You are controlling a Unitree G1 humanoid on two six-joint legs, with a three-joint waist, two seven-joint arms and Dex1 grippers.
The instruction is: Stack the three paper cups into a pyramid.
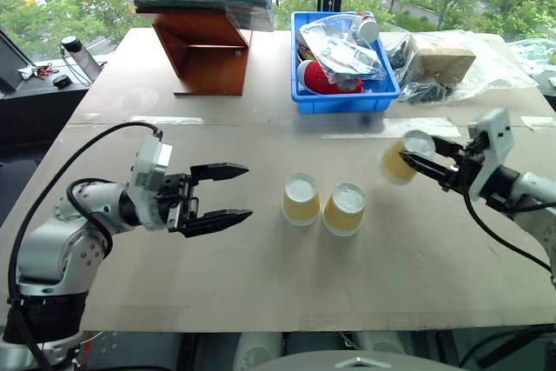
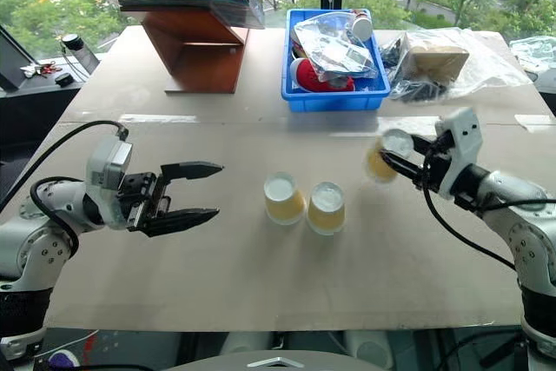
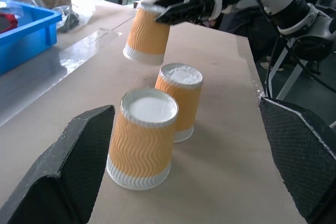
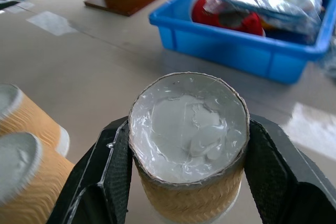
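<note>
Now third cup (image 1: 399,162) clamped in right gripper (image 1: 423,166).

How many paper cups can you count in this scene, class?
3. Two cups stand upside down, side by side, mid-table; the third cup is held off the table in the right gripper. None seems hidden.

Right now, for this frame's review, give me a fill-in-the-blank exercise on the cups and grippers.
1. The right gripper is shut on one paper cup, held ____ the table.
2. The other two paper cups stand base-up, side by side, numbering ____.
3. The left gripper has its fingers ____ and holds nothing.
4. Behind the cups sits a ____ plastic bin.

Missing words: above; two; open; blue
</note>
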